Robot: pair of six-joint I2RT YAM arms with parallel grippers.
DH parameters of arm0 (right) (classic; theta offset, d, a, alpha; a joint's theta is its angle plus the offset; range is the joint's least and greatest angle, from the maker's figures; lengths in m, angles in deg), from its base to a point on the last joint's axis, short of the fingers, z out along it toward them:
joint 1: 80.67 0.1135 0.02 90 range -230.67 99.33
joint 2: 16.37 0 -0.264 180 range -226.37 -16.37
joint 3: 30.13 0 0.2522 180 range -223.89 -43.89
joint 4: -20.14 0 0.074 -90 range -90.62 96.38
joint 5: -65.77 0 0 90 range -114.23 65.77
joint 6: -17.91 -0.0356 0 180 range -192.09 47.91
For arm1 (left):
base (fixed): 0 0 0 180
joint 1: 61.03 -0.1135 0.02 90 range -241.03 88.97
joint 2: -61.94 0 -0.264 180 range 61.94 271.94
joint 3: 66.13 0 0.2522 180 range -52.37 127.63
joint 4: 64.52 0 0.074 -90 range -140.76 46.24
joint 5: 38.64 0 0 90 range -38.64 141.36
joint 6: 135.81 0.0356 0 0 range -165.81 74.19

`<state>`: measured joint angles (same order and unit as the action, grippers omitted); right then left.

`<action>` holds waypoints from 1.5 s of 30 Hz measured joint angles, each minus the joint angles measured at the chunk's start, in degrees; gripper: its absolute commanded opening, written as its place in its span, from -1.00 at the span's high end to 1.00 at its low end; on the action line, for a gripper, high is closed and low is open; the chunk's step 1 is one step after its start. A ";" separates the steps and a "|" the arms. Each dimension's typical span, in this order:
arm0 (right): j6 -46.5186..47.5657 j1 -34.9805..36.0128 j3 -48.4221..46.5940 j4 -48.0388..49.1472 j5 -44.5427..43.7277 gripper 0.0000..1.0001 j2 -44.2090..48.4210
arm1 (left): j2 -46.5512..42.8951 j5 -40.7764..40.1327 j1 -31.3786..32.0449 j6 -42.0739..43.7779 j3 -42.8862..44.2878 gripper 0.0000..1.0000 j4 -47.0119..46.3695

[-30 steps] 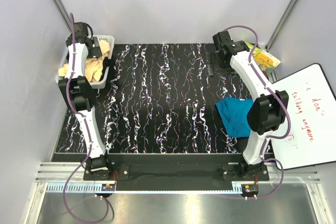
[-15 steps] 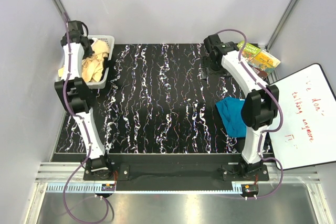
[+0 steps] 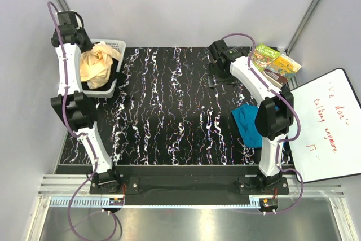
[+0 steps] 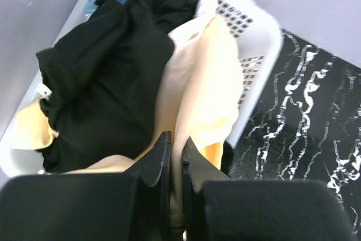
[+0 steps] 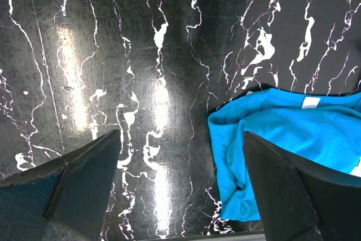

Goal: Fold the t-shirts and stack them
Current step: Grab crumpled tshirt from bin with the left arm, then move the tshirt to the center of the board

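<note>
My left pincer (image 4: pixel 176 156) clamps the pale peach-yellow cloth t-shirt (image 4: pixel 197 83), black cloth (image 4: pixel 107 83) heaped leftward; my right pincer (image 5: pixel 177 159) gapes, the teal-blue cloth t-shirt (image 5: pixel 282 134) cut off rightward.

Matt cloth peach t-shirt (image 4: pixel 197 83); plastic basket (image 4: pixel 256 32); glossy table (image 5: pixel 113 55).

The middle of the worktop (image 3: pixel 169 111) is bare from near edge to far edge, so I have wide passage there for either arm. On the right, the teal t-shirt (image 3: pixel 248 125) lies low beside the right arm's elbow. The right tool (image 5: pixel 179 139), jaws wide apart, hangs over bare surface just beside the shirt's edge. Books (image 3: pixel 274 62) fill the far right corner and a whiteboard (image 3: pixel 327 122) flanks that side. Far left is tight: the basket (image 3: pixel 117 42) sits close to the wall (image 3: pixel 22 83) (stuffed with the peach t-shirt (image 3: pixel 96 66) and a black garment (image 4: pixel 107 83)), and the left tool (image 4: pixel 176 137) is pinched on peach cloth above it.
</note>
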<state>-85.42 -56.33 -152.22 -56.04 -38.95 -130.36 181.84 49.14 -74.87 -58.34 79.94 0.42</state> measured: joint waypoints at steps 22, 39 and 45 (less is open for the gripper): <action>0.02 0.74 4.26 0.55 -0.66 -0.93 0.02 | -10.32 6.88 -0.46 -0.09 0.57 1.00 -1.11; -0.57 2.51 4.59 0.63 -0.61 -0.92 0.11 | -15.52 21.20 0.09 -4.44 -0.31 1.00 -10.34; -1.51 3.85 5.51 0.63 -0.61 -0.92 0.17 | -20.61 28.17 0.46 -13.29 -2.82 1.00 -19.76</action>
<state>-86.92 -52.48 -146.72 -55.40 -39.56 -130.19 161.23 77.31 -74.41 -71.63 77.12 -19.34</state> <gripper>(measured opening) 0.961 0.119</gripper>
